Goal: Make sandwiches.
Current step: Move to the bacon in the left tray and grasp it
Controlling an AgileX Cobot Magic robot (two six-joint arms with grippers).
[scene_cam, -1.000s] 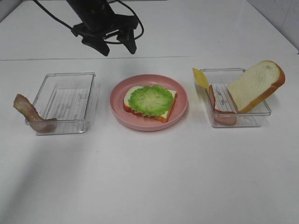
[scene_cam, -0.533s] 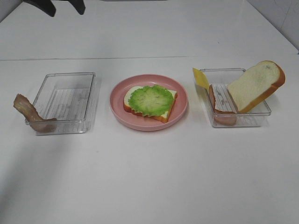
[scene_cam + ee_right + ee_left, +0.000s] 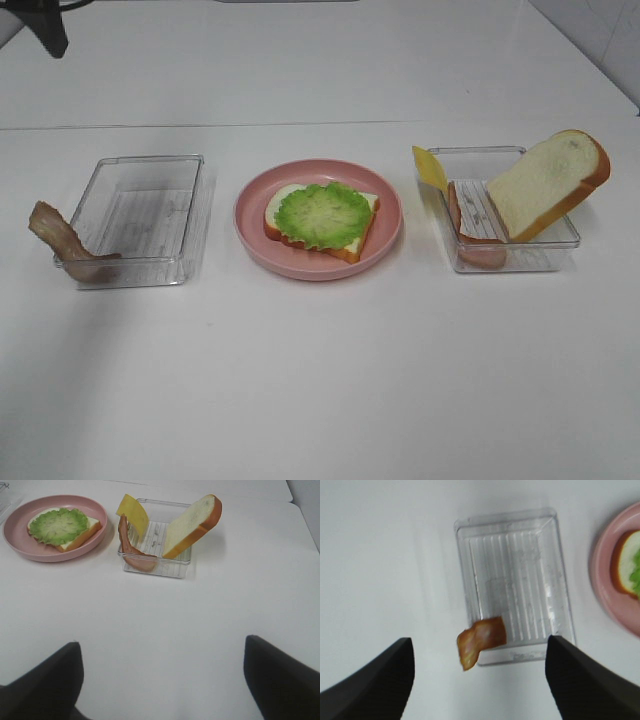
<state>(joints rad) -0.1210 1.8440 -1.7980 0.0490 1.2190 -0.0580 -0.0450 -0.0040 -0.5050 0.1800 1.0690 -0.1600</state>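
Left gripper (image 3: pixel 479 647) spread wide, above bacon strip (image 3: pixel 481 638), draped over tray (image 3: pixel 512 555) rim

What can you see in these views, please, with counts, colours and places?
table: 1, white, under everything
plate: 1, pink, centre
trays: 2, clear; left tray and right tray flank the plate
bread: 2, white, orange-brown crust; one leaning in right tray, one on plate
lettuce: 1, green, on the plate's bread
bacon: 2, reddish-brown; one draped over left tray's corner, one in right tray
cheese: 1, yellow, at right tray's corner
left gripper, right gripper: black, open, empty
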